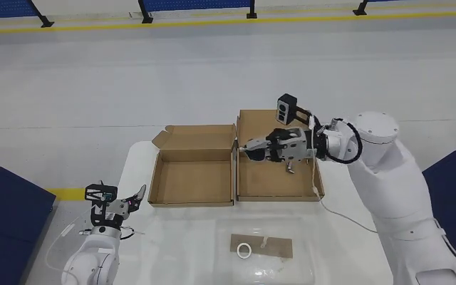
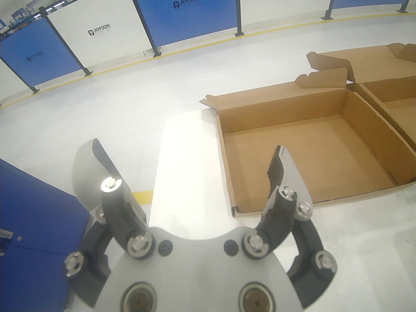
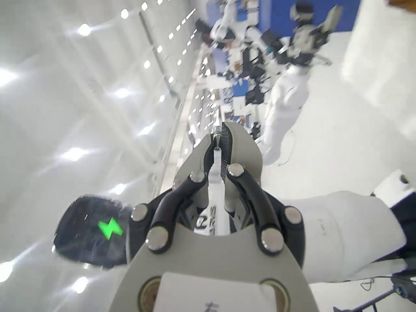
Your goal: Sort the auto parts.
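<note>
Two open cardboard boxes stand side by side mid-table: the left box (image 1: pixel 192 201) (image 2: pixel 282 111) and the right box (image 1: pixel 315 182) (image 2: pixel 383 79). The left one looks empty inside; the right one has a small metal part in it. My right gripper (image 1: pixel 249 148) (image 3: pixel 218 131) hangs over the far-left part of the right box, shut on a slender white part with a metal tip (image 3: pixel 215 155). My left gripper (image 1: pixel 132 197) (image 2: pixel 188 150) is at the table's left edge, short of the left box, with its fingers spread open and nothing between them. A small white ring (image 1: pixel 244 250) lies on a flat cardboard piece (image 1: pixel 274 247) near the front edge.
The cardboard piece lies within a clear plastic sheet or tray (image 1: pixel 267 272) at the table's front. The box lids (image 1: pixel 196 135) stand folded back at the far side. A white cable (image 1: pixel 335 212) trails from the right arm across the table.
</note>
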